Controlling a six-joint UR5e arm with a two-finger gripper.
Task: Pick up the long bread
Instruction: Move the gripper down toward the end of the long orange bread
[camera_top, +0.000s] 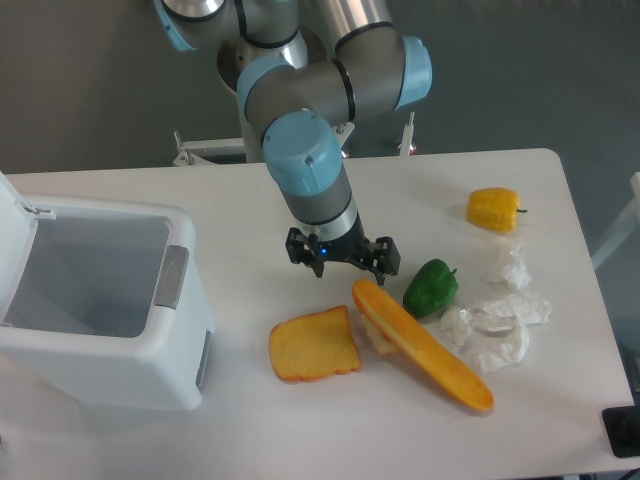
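Note:
The long bread is a glossy orange-yellow baguette lying diagonally on the white table, from its upper-left end near the middle of the table down to the lower right. My gripper points straight down just behind and above that upper-left end. Its jaws look spread open with nothing between them, and it is not touching the bread. The fingertips are partly hidden by the gripper body.
A square orange toast slice lies left of the bread. A pale stubby roll is tucked against the bread's left side. A green pepper, a yellow pepper and crumpled white paper lie to the right. A white open bin stands at the left.

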